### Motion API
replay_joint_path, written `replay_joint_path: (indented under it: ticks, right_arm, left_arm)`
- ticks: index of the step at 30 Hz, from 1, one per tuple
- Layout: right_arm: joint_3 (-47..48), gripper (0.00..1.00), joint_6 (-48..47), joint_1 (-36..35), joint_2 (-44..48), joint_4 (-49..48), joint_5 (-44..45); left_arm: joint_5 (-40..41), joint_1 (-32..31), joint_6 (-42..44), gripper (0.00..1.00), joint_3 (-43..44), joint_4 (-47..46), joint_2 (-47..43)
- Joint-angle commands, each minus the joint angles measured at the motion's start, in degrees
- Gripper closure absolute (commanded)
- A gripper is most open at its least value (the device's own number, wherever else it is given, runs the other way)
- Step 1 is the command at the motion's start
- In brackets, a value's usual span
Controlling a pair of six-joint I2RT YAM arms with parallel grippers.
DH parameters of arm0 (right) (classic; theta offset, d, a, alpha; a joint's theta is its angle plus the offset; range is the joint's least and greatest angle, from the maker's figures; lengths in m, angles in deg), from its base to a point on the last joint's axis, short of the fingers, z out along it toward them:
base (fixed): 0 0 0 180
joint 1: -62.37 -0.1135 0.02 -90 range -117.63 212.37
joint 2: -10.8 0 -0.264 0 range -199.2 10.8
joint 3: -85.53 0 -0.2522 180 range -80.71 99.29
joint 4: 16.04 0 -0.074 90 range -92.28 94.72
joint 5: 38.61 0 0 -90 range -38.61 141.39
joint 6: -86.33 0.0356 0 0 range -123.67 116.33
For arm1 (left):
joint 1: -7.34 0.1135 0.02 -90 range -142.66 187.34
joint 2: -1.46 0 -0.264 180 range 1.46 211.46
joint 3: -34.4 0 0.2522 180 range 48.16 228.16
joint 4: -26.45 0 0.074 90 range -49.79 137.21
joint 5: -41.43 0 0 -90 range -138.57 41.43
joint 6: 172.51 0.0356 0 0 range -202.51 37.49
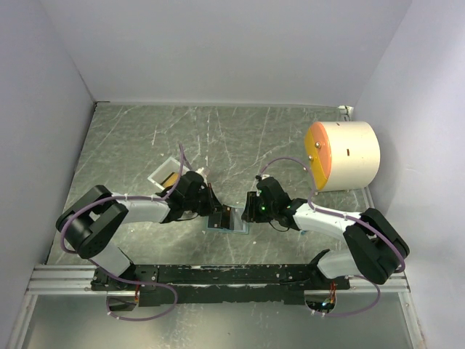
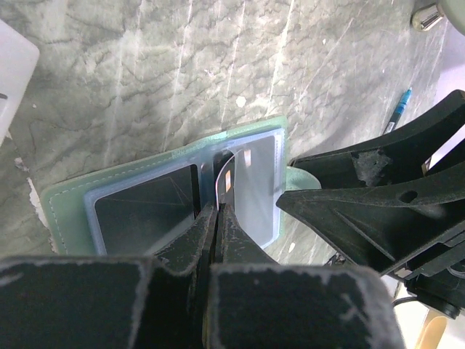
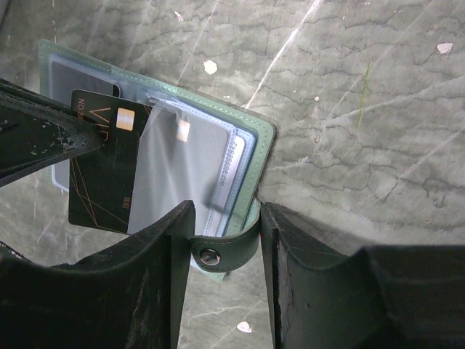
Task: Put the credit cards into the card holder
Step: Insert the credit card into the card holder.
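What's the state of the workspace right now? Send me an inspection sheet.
Surface: marbled grey-green table, scratched, with white specks.
Job's things: card holder open flat; black card edge under its clear sleeve; yellow-orange card in the white tray.
Clutter: blue pen; cream drum with orange face.
Claws: left claw shut on the black card; right claw open, straddling the snap tab.
Cables: lavender cables loop off both arms, clear of the holder.
Surroundings: plain white walls; rail under arm bases.
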Motion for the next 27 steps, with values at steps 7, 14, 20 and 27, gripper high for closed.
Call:
replay_joint_path:
  ticks: [7, 14, 20, 27]
  right_arm:
    - [-0.9, 0.59, 0.7, -0.2, 1.1, -0.7, -0.6]
    - [-0.9, 0.59, 0.8, -0.2, 1.2, -0.7, -0.6]
    - [-0.9, 0.59, 0.8, -0.2, 0.9, -0.8, -0.5]
    - [-0.8, 0.59, 0.8, -0.2, 0.8, -1.0, -0.6]
  left_arm:
    - [6.0, -0.5, -0.4, 0.93, -2.8, 0.1, -1.0]
    - [6.5, -0.7, -0.5, 0.93, -3.1, -0.7, -1.2]
    - [6.0, -1.9, -0.9, 0.93, -2.8, -1.8, 0.7]
    - [6.2, -2.5, -1.0, 0.91, -2.2, -2.7, 1.7]
